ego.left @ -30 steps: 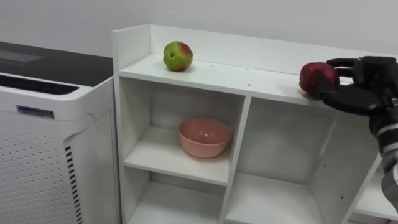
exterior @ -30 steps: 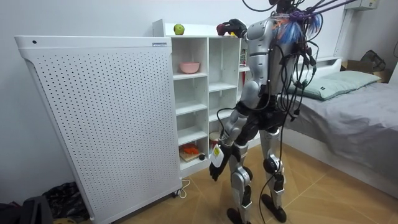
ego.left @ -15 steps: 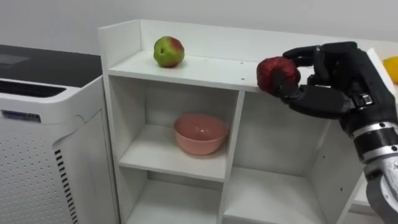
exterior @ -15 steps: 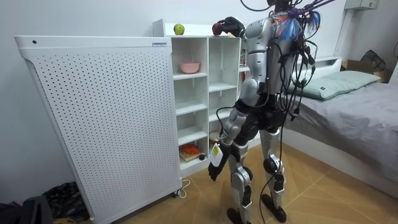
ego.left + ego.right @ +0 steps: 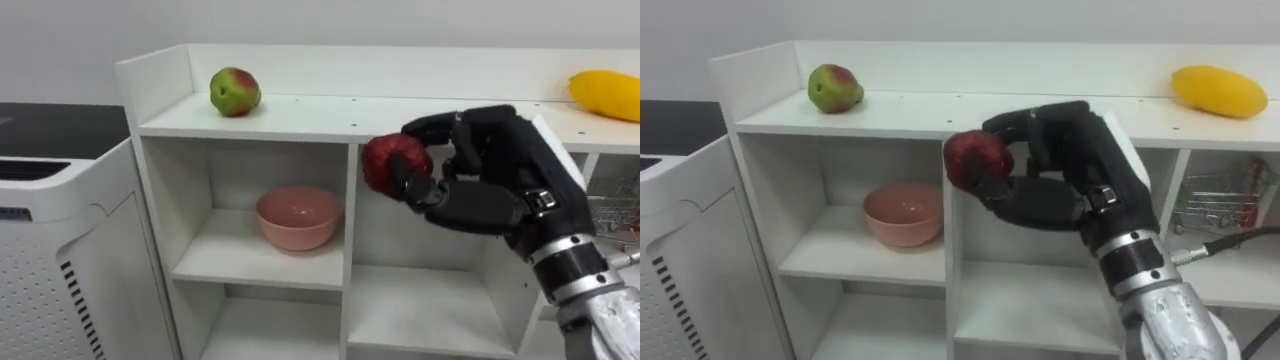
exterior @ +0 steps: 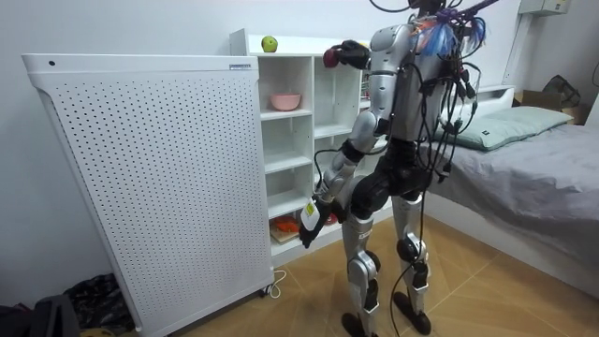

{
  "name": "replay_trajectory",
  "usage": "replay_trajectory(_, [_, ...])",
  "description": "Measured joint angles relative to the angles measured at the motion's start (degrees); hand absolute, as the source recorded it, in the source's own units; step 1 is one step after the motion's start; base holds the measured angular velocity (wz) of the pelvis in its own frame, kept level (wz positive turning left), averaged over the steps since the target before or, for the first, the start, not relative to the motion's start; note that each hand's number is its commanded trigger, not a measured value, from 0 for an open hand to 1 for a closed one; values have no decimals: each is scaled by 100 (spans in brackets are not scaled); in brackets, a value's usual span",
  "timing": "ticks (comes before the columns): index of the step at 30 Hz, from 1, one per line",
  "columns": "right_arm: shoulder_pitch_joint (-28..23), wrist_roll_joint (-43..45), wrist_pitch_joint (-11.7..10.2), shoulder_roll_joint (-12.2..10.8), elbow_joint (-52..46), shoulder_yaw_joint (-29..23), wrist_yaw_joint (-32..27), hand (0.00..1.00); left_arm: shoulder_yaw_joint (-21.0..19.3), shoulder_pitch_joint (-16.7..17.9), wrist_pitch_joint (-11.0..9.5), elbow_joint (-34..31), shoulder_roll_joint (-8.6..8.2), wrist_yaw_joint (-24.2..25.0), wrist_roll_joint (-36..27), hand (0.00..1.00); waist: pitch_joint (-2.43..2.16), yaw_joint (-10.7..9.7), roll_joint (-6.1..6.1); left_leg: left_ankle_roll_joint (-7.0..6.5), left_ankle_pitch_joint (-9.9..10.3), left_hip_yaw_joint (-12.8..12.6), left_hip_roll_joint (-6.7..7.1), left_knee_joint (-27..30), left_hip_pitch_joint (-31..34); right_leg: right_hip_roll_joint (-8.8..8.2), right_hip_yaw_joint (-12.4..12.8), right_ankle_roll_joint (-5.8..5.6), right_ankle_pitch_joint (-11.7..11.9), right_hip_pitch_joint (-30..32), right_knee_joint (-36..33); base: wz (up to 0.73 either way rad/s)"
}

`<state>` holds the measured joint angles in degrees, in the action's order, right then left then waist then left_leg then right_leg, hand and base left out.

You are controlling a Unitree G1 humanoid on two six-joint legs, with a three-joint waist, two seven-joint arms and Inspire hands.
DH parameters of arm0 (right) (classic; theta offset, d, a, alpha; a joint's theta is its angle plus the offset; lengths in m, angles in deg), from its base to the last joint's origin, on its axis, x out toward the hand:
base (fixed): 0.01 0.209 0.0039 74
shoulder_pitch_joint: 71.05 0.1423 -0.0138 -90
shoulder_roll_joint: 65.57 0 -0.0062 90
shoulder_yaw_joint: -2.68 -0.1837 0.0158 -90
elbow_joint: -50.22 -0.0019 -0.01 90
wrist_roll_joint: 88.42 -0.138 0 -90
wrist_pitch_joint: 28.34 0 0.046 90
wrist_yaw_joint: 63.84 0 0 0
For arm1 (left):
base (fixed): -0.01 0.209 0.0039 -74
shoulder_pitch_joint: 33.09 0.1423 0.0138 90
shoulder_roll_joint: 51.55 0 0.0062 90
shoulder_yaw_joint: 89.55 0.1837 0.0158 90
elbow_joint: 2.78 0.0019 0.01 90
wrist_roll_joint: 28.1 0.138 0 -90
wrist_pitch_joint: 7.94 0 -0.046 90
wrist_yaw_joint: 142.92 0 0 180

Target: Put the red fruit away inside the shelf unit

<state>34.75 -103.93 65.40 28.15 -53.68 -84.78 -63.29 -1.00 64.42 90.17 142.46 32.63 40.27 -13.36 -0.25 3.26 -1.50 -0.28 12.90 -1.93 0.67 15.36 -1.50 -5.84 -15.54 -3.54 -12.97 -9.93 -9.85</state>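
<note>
My right hand (image 5: 478, 180) (image 5: 1055, 175) is curled round a dark red fruit (image 5: 393, 163) (image 5: 974, 158), held in the air in front of the white closet (image 5: 300, 115), just below its top board and before the upright between two compartments. In the room view the red fruit (image 6: 330, 56) is at shoulder height before the closet (image 6: 290, 140). A green and red apple (image 5: 235, 91) (image 5: 834, 87) lies on the top board at the left. A yellow fruit (image 5: 606, 94) (image 5: 1219, 90) lies on the top board at the right. My left hand (image 6: 308, 227) hangs low in front of the lower shelves.
A pink bowl (image 5: 297, 217) (image 5: 904, 212) sits in the upper left compartment. A white perforated appliance (image 5: 60, 250) (image 6: 150, 178) stands right beside the closet on the left. A wire rack (image 5: 1220, 205) shows in a right compartment. A bed (image 6: 524, 178) lies to my right.
My right hand has carried the red fruit off the top board, leftward and down in front of the closet. The camera has shifted right, so the yellow fruit has come into view. My left arm swung forward.
</note>
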Motion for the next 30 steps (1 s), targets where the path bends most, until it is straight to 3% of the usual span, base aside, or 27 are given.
replay_trajectory(1, [-134,-62,9,0,-1,128,11,100,77,-21,-1,0,17,-6,-147,0,-14,0,-24,0,0,-7,-4,2,51,0,2,0,0,61,-11,-4])
replay_trajectory(5, [-187,-57,10,-58,265,364,188,100,273,-255,-5,165,20,-27,-405,0,56,-7,88,-20,-16,-37,-11,68,304,-11,31,5,4,310,-101,-4])
replay_trajectory(9, [-184,-249,52,-399,1578,372,202,100,509,-435,-8,242,38,-135,-553,0,40,-37,124,-35,-76,-8,-7,126,645,-36,-5,8,6,692,-233,5])
replay_trajectory(15, [-179,-923,137,-557,3028,362,82,100,612,-595,-136,604,65,-285,-1210,0,43,18,132,-73,-184,-6,11,133,1100,-99,39,9,5,1273,-520,-1])
replay_trajectory(20, [102,-2277,133,-679,4388,355,-2,100,906,-1006,-218,1161,71,-418,-1767,0,96,61,133,-77,-264,0,5,221,1470,-146,59,14,-1,1807,-952,1])
replay_trajectory(25, [556,-4275,159,-740,5478,278,-170,100,1068,-1375,-228,1394,54,-654,-2223,0,227,176,114,-114,-307,-90,15,610,2345,-245,144,100,-78,2787,-1501,-7])
replay_trajectory(27, [690,-4879,161,-776,5721,278,-159,100,1122,-1440,-229,1403,22,-756,-2485,0,245,169,100,-114,-306,-80,25,824,2705,-280,165,127,-140,3128,-1719,4])
replay_trajectory(30, [1027,-5930,236,-785,6221,275,-159,100,1246,-1491,-248,1401,-11,-936,-3115,0,283,210,91,-116,-307,-106,41,1142,3208,-303,430,161,-270,3710,-2165,0])
